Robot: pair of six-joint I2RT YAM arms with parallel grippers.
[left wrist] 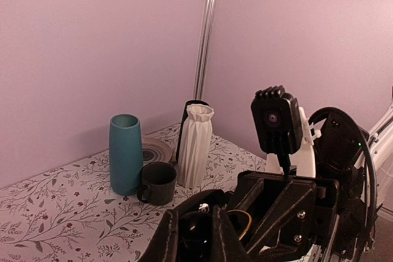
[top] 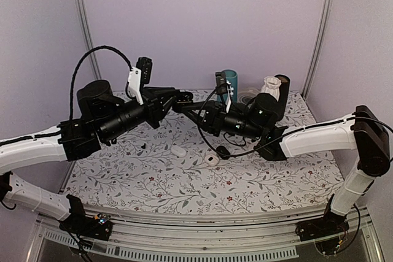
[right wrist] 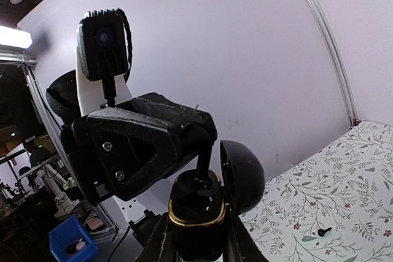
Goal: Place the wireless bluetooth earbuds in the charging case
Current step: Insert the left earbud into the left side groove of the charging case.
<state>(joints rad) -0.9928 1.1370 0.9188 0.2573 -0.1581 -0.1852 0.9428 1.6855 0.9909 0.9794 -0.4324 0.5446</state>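
Charging case (right wrist: pixel 195 216): smooth glossy black plastic, with a shiny gold-coloured band round the rim. My left gripper (left wrist: pixel 195 237) is matt black plastic, slightly grainy. Table cover (top: pixel 153 176) is matt with a flower print. Teal vase (left wrist: pixel 125 154) is matt, the white vase (left wrist: pixel 195 145) ribbed and dull. Corner post (left wrist: pixel 206 35) is bright metal.

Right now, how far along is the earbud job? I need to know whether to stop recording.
Done: the right fingers hold the black case up, lid open. In hand: the left fingers hold one earbud at its opening. Left: a small dark piece on the table, probably the second earbud, then closing the lid.
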